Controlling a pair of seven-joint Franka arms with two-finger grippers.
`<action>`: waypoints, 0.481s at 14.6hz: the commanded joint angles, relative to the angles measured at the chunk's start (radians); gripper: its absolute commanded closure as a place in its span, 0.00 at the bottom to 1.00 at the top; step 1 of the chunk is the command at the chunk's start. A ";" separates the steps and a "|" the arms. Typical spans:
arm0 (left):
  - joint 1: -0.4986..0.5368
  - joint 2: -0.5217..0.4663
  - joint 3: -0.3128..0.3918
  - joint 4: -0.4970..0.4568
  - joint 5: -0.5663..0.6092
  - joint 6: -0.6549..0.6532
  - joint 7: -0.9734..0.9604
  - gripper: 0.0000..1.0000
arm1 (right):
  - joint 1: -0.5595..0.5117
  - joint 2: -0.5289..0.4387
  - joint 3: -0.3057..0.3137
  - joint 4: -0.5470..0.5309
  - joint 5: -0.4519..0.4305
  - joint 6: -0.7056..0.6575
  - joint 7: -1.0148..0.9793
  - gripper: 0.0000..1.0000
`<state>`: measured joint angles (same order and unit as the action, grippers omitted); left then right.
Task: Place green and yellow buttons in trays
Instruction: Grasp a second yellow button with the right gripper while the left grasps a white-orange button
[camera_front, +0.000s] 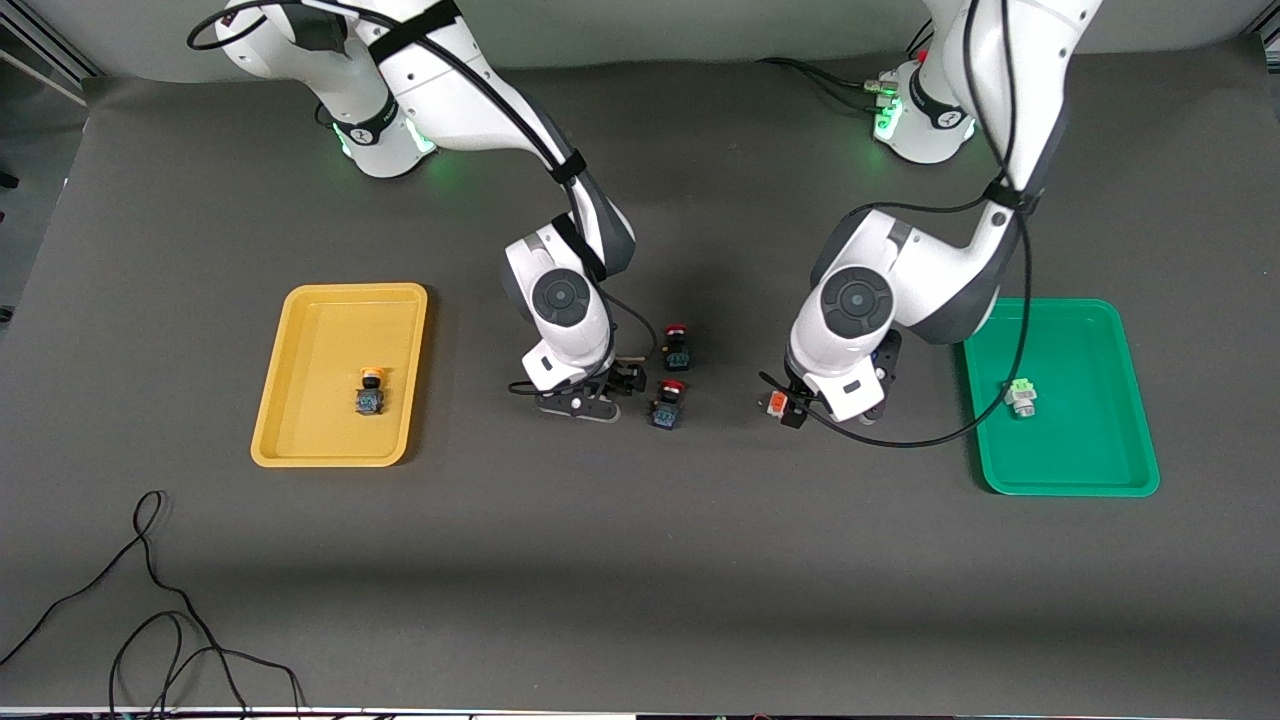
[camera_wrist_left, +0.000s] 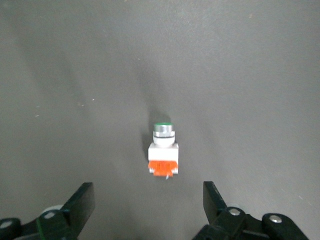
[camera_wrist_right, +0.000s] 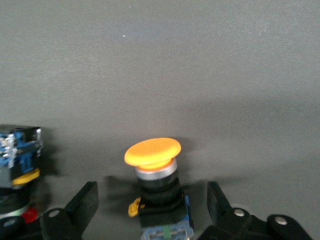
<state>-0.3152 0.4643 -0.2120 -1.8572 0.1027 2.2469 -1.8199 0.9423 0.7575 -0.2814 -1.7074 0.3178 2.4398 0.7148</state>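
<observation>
Tools both gape empty: left tool (camera_wrist_left: 149, 207) straddles the white green-capped button (camera_wrist_left: 163, 148), right tool (camera_wrist_right: 152, 205) the yellow-capped button (camera_wrist_right: 156, 187), lined up for grasping.

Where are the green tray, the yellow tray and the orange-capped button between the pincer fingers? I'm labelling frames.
green tray (camera_front: 1090, 470), front view, bare floor near its rim
yellow tray (camera_front: 320, 330), front view, bare floor
orange-capped button (camera_wrist_right: 152, 150), right wrist view, cap top

Even overhead light, soft shadows, wrist views slightly blurred.
</observation>
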 joint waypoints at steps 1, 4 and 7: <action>-0.019 0.063 0.010 -0.022 0.058 0.086 -0.048 0.03 | 0.016 0.017 -0.018 0.029 0.014 0.008 0.014 1.00; -0.021 0.117 0.010 -0.022 0.109 0.146 -0.084 0.03 | 0.006 -0.024 -0.025 0.028 0.023 -0.013 0.060 1.00; -0.027 0.137 0.011 -0.016 0.111 0.161 -0.084 0.10 | -0.002 -0.124 -0.094 0.032 0.021 -0.178 0.041 1.00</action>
<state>-0.3206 0.5992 -0.2119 -1.8849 0.1891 2.4065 -1.8684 0.9420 0.7303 -0.3228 -1.6680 0.3187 2.3836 0.7583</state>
